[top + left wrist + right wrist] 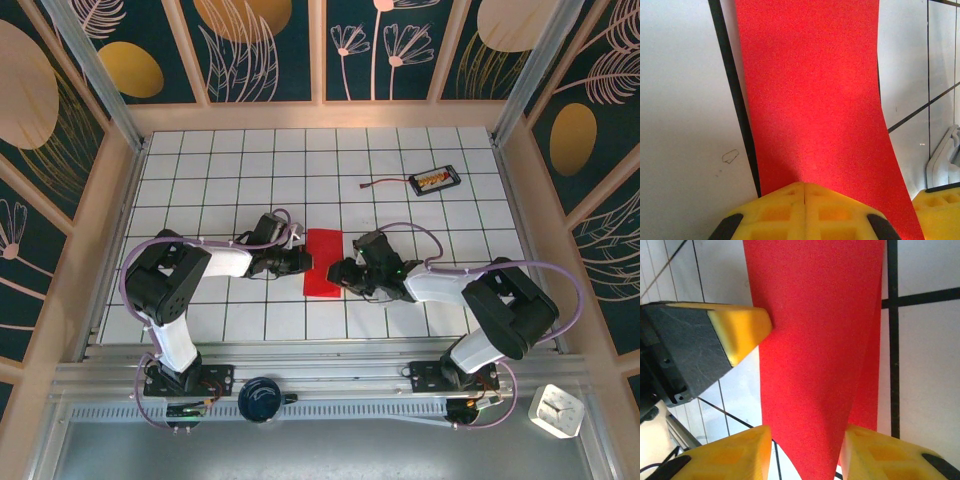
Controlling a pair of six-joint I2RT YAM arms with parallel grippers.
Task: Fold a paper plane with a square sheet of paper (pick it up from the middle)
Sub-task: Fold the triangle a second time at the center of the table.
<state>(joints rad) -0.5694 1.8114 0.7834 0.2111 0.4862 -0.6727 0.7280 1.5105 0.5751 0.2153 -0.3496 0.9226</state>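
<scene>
Pincers first. Got the left gripper [804, 192] pressed fully shut at the bottom of its wrist view, pinching one edge of the red sheet [810, 90]. Got the right gripper [807, 440] with jaws apart at the bottom of its own frame, straddling the opposite edge, not clamped from what shows. From above, sits dead centre of the frame between the two, curving up off the white tiled table [685, 100] toward the pinched end. Looks about twice as long as wide. Handling guess: feather-light, floppy, creases at the slightest squeeze, probably tears if tugged from both sides. Best to nip right at the edge midpoints, gentle pressure, no pulling apart.
</scene>
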